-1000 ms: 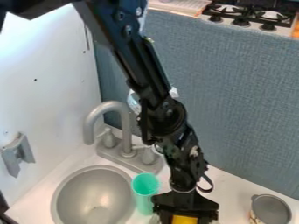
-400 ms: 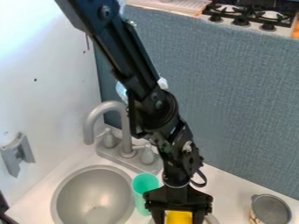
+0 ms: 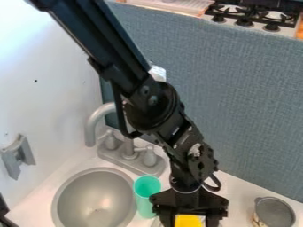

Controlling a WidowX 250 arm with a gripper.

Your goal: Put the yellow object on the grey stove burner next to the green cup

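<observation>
At the bottom edge, right of the centre, the black gripper (image 3: 189, 210) hangs low over the white counter, its fingers running past the edge. Between them is a yellow object (image 3: 188, 221), which the gripper is shut on; its lower part is cut off by the edge. A green cup (image 3: 146, 194) stands upright just left of the gripper, between it and the round grey sink (image 3: 96, 199).
Behind the sink is a grey faucet (image 3: 98, 119) with two handles. At the lower right stands a grey-topped container (image 3: 274, 213). A blue-grey partition (image 3: 237, 102) rises behind the counter, and a white wall (image 3: 47, 97) stands at the left.
The gripper and the yellow object rose a little, staying together. The upper arm has swung left. Cup, sink and container have not moved.
</observation>
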